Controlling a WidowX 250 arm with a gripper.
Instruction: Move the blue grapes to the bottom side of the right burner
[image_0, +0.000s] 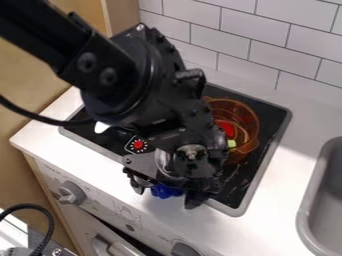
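The black gripper hangs over the front edge of the stove top, its fingers spread wide. Between them are the blue grapes, partly covered from above by the gripper body. A narrow gap seems to separate the grapes from the fingers. The grapes appear by the white counter strip in front of the black stove top. Much of the stove top, including most of the right burner, is hidden by the arm and an orange pot.
Behind and right of the gripper, the transparent orange pot stands on the stove with red and yellow-green items inside. A grey sink lies at the right. Knobs line the stove's front, and a tiled wall rises behind.
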